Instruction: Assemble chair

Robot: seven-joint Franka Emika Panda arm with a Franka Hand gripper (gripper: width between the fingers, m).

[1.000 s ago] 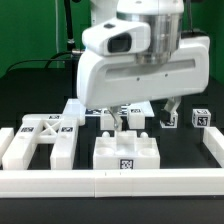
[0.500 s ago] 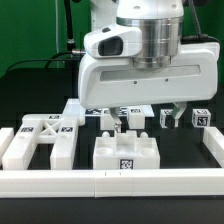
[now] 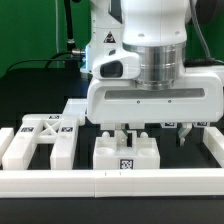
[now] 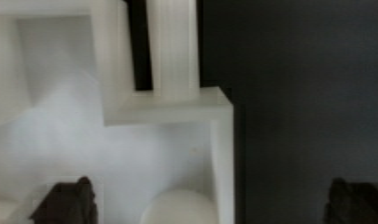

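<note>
My gripper (image 3: 153,133) hangs open just above the right half of the blocky white seat (image 3: 125,153), which rests near the front rail with a square tag on its front face. One fingertip (image 3: 122,134) is over the seat's top. The other fingertip (image 3: 185,131) is off its right side, over the black table. In the wrist view the seat (image 4: 115,150) is a blurred white mass very close below the gripper (image 4: 212,205), and nothing is held between the dark fingertips (image 4: 65,203). The flat white frame (image 3: 40,138) lies at the exterior view's left. The gripper body hides the small cubes.
A low white border rail (image 3: 110,183) runs along the front and up the exterior view's right (image 3: 213,150). The marker board (image 3: 76,109) lies flat behind the frame. The arm's bulky white body fills the middle of the exterior view.
The gripper has moved toward the front rail and to the exterior view's right, coming down over the seat. It now covers the cubes seen earlier. Jaws stayed open.
</note>
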